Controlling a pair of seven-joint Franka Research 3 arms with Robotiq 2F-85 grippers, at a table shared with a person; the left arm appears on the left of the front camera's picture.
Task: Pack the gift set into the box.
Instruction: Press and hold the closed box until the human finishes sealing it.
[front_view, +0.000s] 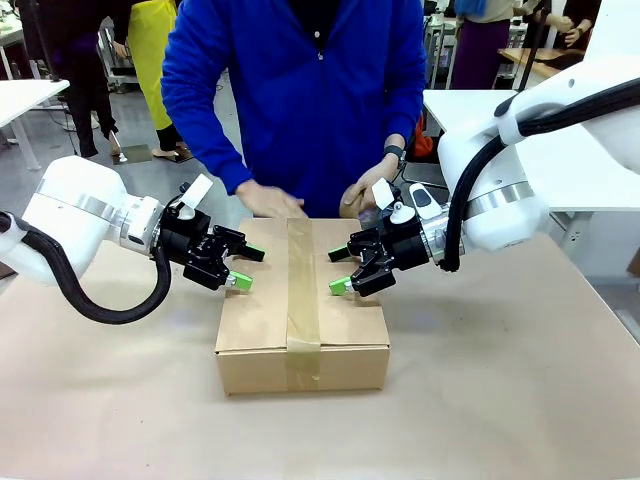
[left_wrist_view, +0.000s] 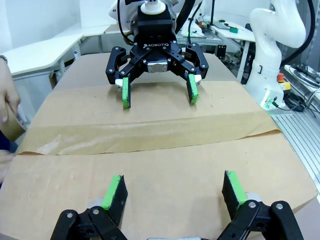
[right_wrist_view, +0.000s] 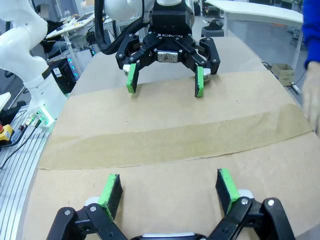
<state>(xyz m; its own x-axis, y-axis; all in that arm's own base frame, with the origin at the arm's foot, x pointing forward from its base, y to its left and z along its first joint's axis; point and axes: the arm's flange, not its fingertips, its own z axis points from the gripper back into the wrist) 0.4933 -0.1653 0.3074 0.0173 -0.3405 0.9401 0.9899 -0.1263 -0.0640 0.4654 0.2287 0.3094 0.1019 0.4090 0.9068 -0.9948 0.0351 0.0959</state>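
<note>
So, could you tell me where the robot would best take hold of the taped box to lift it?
Probably by its two long sides, one gripper from each side. The box is closed, flat-topped and taped down the middle, far wider than either open gripper, so no single pinch fits. The left gripper and right gripper already face each other over opposite sides.

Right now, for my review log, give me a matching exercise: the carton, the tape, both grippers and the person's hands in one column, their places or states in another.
Things:
1. large brown cardboard box
2. strip of brown paper tape
3. left gripper
4. right gripper
5. person's hands

Places or states:
A. open, over the box's left part
B. at the box's far edge
C. closed, on the table
D. open, over the box's right part
E. running along the box's top seam

Pairs: 1-C, 2-E, 3-A, 4-D, 5-B
</note>
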